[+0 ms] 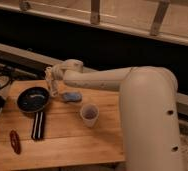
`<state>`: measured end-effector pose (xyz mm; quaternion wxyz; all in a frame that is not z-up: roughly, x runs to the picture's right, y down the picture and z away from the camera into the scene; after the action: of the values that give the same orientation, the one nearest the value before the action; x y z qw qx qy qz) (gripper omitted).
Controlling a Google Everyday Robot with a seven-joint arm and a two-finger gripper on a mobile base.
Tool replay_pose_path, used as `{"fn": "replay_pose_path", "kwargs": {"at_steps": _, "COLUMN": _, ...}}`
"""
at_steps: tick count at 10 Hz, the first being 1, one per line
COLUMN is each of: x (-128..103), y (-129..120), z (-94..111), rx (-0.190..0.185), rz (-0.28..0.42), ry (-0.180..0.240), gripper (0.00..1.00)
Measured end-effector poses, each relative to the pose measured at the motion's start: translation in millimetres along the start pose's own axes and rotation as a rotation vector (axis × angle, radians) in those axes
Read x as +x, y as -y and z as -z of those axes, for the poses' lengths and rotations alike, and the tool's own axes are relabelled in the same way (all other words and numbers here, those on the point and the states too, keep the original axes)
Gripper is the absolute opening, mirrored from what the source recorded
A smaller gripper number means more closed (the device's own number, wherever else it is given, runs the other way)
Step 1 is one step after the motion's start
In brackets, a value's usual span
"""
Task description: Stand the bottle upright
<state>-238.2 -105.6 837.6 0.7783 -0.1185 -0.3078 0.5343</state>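
**Camera view: arm reaches over the wooden surface, tool at the far left edge**

Camera view shows a wooden surface in the lower left half of the frame, and a big cream-coloured arm that comes from the right side and stretches to the left across it. The tool is at the end of the arm, left of centre in the frame, just above the far side of the surface and close to the right rim of a dark round pan. A slim pale object, which seems to be the bottle, is at the tool and stands more or less vertical, but I cannot tell if the tool is clamped on it or only beside it (the two have nearly the same pale colour here).

Just to the right of the tool lies a soft blue lump, touching the surface. Lower and more to the right, near the centre of the frame, a translucent cup stands upright, apart from the lump. Below the pan's bowl is its dark handle, and at the lower left a small red object.
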Motion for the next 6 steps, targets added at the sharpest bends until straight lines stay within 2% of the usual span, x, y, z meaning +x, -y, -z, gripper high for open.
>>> {"fn": "replay_pose_path", "kwargs": {"at_steps": 5, "x": -4.1, "y": 19.1, "z": 1.1, "rx": 0.068, "rz": 0.055, "ry": -0.002, "gripper": 0.00}}
{"fn": "replay_pose_path", "kwargs": {"at_steps": 6, "x": -3.6, "y": 21.8, "z": 2.8, "rx": 0.076, "rz": 0.055, "ry": 0.001, "gripper": 0.04}}
